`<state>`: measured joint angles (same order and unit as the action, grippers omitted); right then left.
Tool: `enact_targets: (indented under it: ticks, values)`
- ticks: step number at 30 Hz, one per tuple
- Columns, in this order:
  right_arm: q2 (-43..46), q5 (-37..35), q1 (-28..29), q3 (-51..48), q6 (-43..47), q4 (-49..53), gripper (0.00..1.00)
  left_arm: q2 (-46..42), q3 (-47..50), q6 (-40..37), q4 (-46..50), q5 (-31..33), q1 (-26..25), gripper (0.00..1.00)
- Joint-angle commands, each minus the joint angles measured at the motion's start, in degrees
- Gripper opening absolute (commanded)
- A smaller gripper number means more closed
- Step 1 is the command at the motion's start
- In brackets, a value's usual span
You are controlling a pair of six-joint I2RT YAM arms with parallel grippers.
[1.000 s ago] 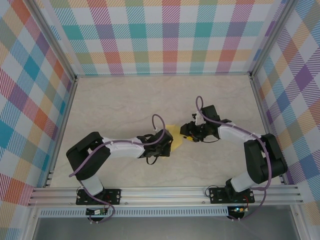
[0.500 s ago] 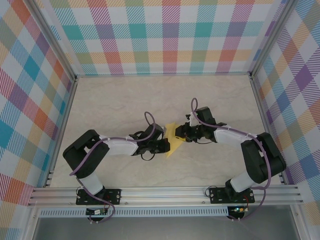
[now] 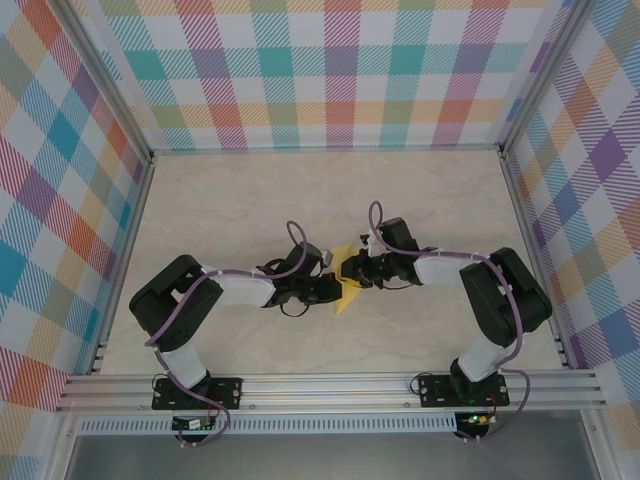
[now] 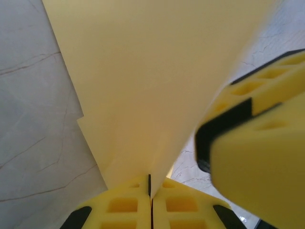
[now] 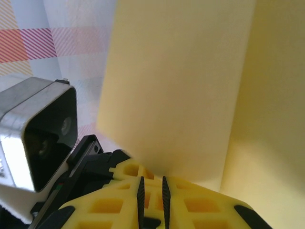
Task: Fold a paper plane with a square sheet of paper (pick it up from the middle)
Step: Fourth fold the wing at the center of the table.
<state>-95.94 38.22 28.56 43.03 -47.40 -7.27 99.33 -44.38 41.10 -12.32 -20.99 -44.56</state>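
r end effector [image 5: 151, 180] slid left; it and l end effector [image 4: 150, 179] clamp sheet [image 4: 157, 71] edges.

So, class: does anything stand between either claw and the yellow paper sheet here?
Nothing visible does. The left claw is shut on the square sheet of paper, and the right claw has it at the mouth of its narrow gap; whether that claw grips yet cannot be told.

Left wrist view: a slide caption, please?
Left fingers pinch the yellow paper at its edge, right fingers close beside it.
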Motion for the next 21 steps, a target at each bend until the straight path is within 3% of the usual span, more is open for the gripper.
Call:
enact_targets:
  ticks: [1,7,16,21]
  values:
    - [-1.71,0.73,0.35,2.72,-0.64,-1.92,0.20,0.57,0.76,-0.58,-0.08,-1.56,0.83,0.07]
    - [-2.83,-1.20,0.36,3.98,0.19,0.60,0.20,-0.91,0.54,-1.54,2.68,-0.33,0.70,0.15]
    - [-3.24,-1.49,0.36,4.36,0.88,2.32,0.21,-2.29,1.10,-1.42,2.29,-0.62,0.34,0.16]
    - [-2.81,-1.57,0.36,4.68,1.21,3.37,0.21,-1.89,0.97,-1.70,1.13,-0.89,0.02,0.07]
